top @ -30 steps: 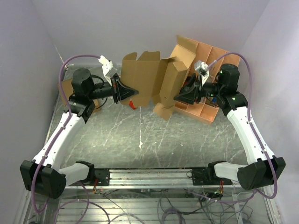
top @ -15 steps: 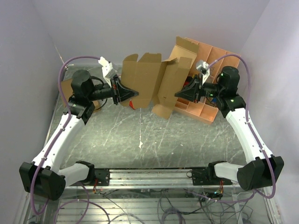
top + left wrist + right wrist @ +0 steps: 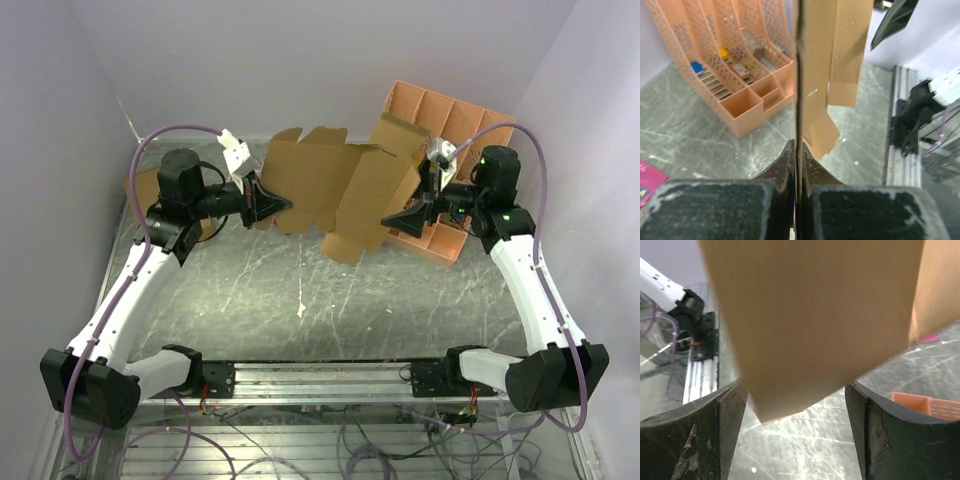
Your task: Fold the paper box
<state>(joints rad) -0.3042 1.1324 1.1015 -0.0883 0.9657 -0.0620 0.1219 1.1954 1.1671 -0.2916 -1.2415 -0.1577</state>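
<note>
Firmly, the left pincer [image 3: 284, 203] clamps an edge of the paper box [image 3: 325, 185]; the right pincer [image 3: 391, 221] stands wide, a panel between its fingers.

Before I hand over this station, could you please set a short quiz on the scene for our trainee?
1. True or false: the left gripper is shut on the edge of the paper box.
2. The jaws of the right gripper are: A) spread apart, B) pressed together, C) out of view.
3. Fill in: the peach organizer stands at the back ____ of the table.
Key: 1 true; 2 A; 3 right.
</note>
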